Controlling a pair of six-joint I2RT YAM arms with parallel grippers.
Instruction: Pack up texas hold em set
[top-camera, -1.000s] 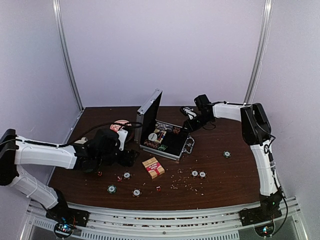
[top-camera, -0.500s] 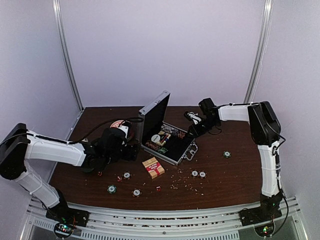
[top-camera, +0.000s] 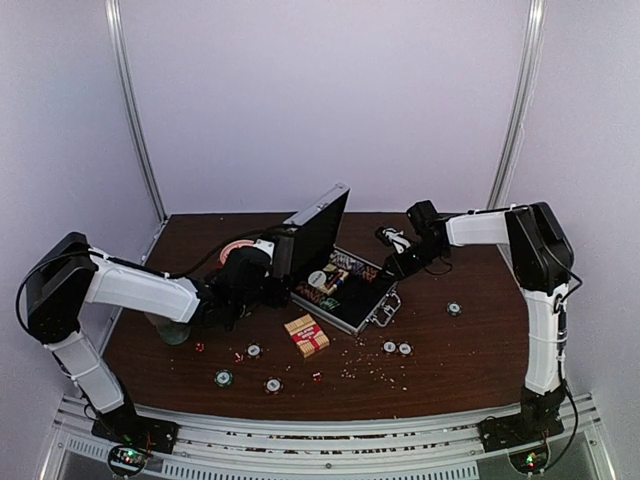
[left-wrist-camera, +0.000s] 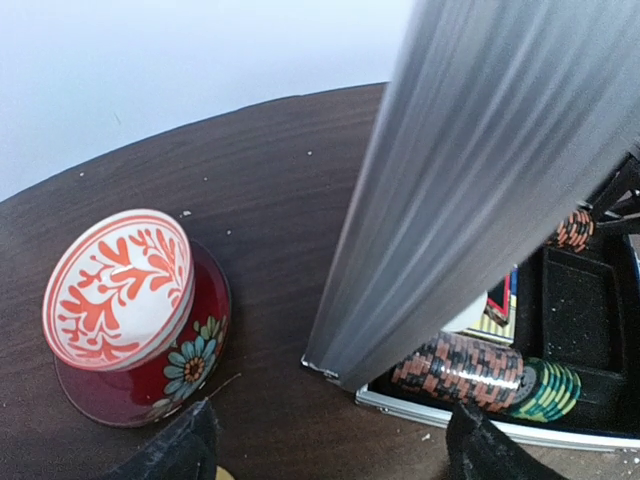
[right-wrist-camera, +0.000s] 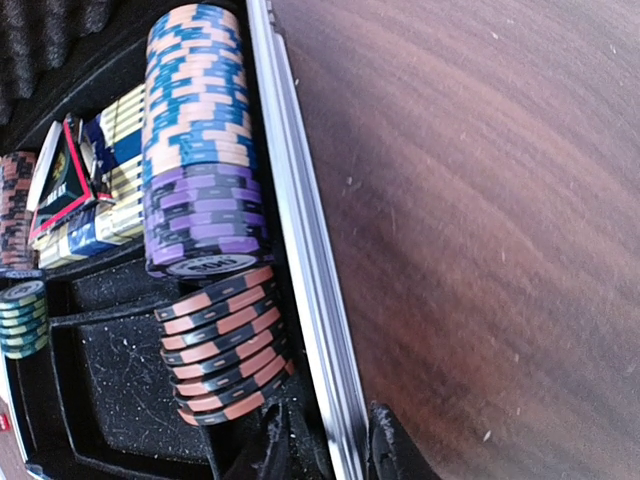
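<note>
Right, one case (top-camera: 348, 296): small, ribbed silver aluminium outside, black lining inside. It sits open at mid-surface (top-camera: 470, 350), a bit toward the back, with the lid (top-camera: 318, 222) raised at an angle and not shut. The left gripper (left-wrist-camera: 330, 432) is just behind the lid's outer face with its fingers spread wide and nothing held. Can't tell from the left wrist view whether it touches the lid. The right gripper (right-wrist-camera: 328, 445) is at the case's far right side, fingers pinched tight on the aluminium rim, one inside and one outside. Inside the case, the right wrist view shows chips packed on edge in rows: one blue-and-peach, one purple-and-black, one black-and-orange, plus a few green ones at the frame edge. Beside them are what look like two card decks, partly hidden. The left wrist view picks up a red-and-black row and a green row at the near corner. Out on the surface there are six loose chips (top-camera: 254, 350): three at near left, two together right of centre, and one alone at far right, well apart from the rest. One red-yellow card box (top-camera: 307, 335) lies flat just in front of the case, not touching it. Three tiny red dice (top-camera: 238, 357) are scattered among the near-left chips. Pale specks are strewn between the card box and the pair of chips, too small to identify. One red-and-white bowl (left-wrist-camera: 120, 285) sits tilted on one red saucer (left-wrist-camera: 150, 385), left of the lid.
</note>
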